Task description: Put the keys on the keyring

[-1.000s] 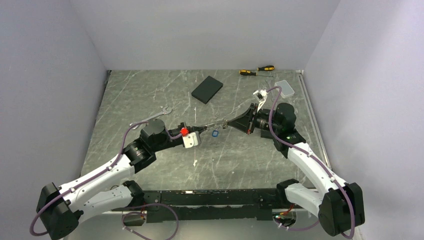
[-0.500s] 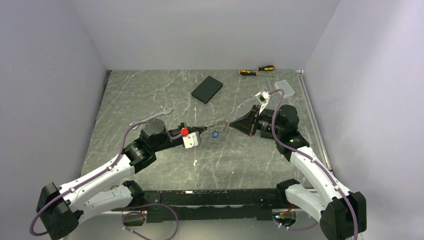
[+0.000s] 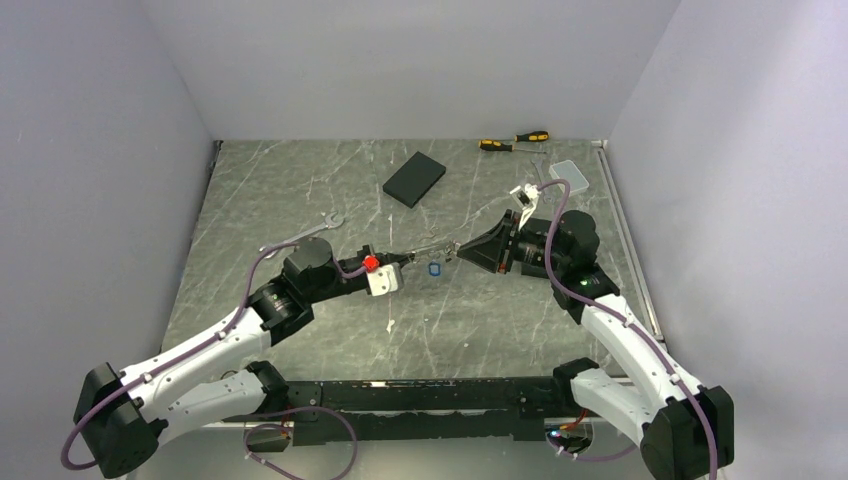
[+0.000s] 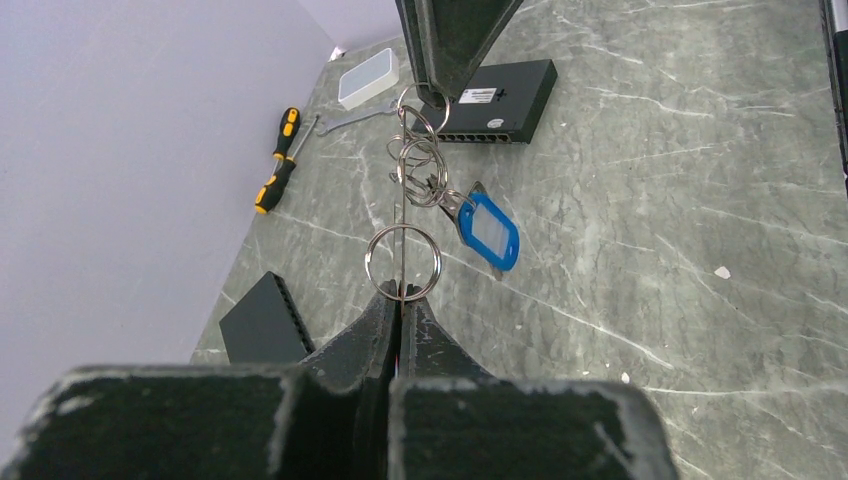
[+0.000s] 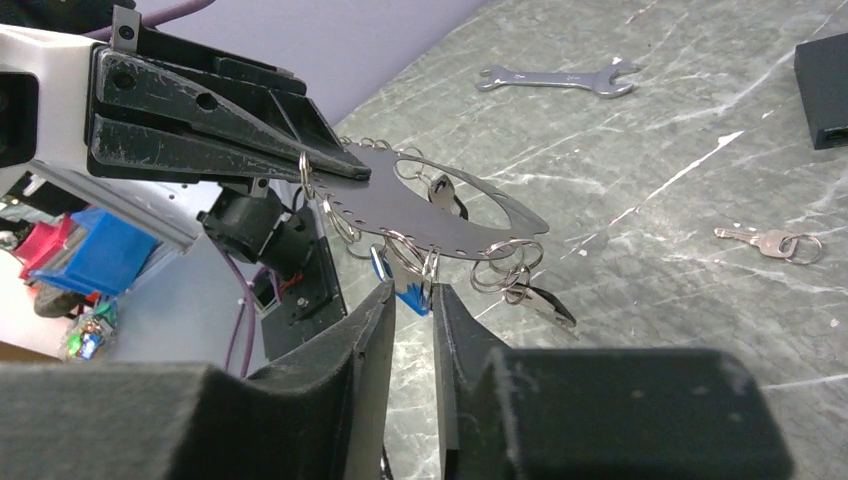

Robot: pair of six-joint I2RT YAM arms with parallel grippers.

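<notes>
Keyring (image 5: 375, 215) spans between both grippers, long axis left to right. Left gripper (image 4: 401, 296) pinches one end, right gripper (image 5: 412, 295) is slightly open at the other; blue-tagged key (image 4: 490, 230) hangs between.

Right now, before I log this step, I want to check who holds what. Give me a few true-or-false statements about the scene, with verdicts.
1. The left gripper is shut on the edge of the keyring. True.
2. The blue tag lies flat on the table. False: it hangs from the small rings on the keyring, off the table.
3. A loose key lies on the table, apart from the keyring. True.
4. The wrench is clamped in a gripper. False: it lies on the table, away from both arms.
</notes>
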